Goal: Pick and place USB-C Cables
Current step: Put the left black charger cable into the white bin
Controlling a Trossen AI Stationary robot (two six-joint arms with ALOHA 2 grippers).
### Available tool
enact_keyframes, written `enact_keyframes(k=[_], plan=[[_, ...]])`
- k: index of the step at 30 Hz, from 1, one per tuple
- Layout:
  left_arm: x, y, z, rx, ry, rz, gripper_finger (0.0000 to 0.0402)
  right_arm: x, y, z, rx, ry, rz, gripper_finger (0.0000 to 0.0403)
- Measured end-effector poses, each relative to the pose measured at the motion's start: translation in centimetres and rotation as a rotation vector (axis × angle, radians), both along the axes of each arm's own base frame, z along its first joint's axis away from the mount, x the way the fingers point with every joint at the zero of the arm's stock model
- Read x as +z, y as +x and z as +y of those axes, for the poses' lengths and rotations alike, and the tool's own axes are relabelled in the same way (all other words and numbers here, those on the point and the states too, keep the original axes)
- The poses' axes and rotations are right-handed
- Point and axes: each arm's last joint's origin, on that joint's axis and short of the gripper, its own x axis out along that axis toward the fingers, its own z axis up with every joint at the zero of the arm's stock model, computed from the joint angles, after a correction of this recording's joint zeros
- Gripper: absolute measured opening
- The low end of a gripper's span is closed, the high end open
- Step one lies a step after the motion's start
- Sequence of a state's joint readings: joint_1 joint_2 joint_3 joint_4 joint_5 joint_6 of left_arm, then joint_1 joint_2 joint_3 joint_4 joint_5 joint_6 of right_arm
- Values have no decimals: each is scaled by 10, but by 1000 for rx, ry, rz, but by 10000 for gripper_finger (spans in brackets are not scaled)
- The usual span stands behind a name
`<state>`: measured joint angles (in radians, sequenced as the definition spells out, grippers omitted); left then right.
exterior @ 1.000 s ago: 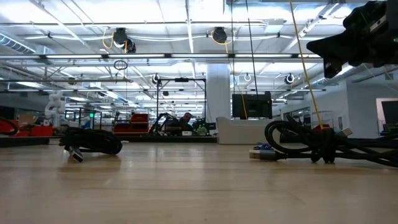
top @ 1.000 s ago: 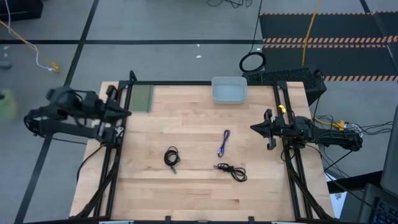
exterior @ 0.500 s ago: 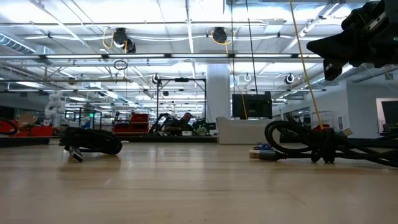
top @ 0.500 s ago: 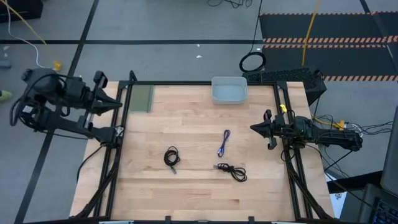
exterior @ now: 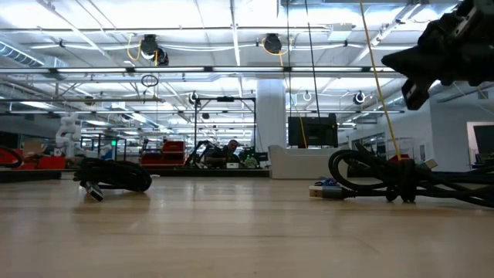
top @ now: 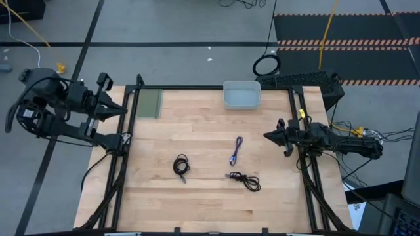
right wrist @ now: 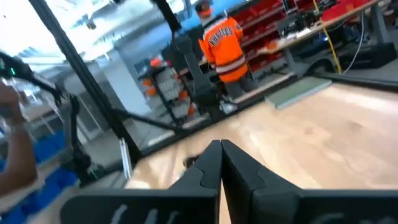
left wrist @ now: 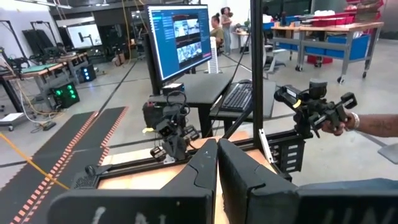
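Three cables lie flat on the wooden table. A coiled black cable (top: pixel 181 166) is at centre left; it also shows in the low view (exterior: pixel 114 174). A second black cable (top: pixel 244 179) lies nearer the front; it also shows in the low view (exterior: pixel 401 176). A folded blue-purple cable (top: pixel 235 151) lies at the middle. My left gripper (top: pixel 123 110) is shut and empty, raised over the table's far left corner. My right gripper (top: pixel 267 135) is shut and empty above the table's right edge, seen in its wrist view (right wrist: pixel 221 148).
A clear plastic bin (top: pixel 242 95) stands at the table's far edge. A green mat (top: pixel 149 103) lies at the far left corner. A black ring-shaped cable loop (top: pixel 266 65) lies on the floor beyond the table. A person's hand (left wrist: pixel 348 121) holds a device beyond the table.
My left arm has swung up and back, away from the table's left edge toward its far side, its gripper staying shut. My right gripper has shifted a little in place. The cables have not moved.
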<state>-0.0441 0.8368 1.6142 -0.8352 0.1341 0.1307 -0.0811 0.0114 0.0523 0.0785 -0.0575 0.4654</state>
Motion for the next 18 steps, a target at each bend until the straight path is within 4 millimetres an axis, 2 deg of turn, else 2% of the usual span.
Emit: enact_keyframes(k=[2,5,9,18], plan=[[0,0,0,0,0,0,19,-3,1,1,22,-7,45,0],[0,0,0,4,1,0,19,27,-2,2,47,-40,-17,0],[0,0,0,4,1,-1,19,64,-6,2,47,-78,31,0],[0,0,0,5,7,-2,19,179,-11,2,41,-190,108,0]])
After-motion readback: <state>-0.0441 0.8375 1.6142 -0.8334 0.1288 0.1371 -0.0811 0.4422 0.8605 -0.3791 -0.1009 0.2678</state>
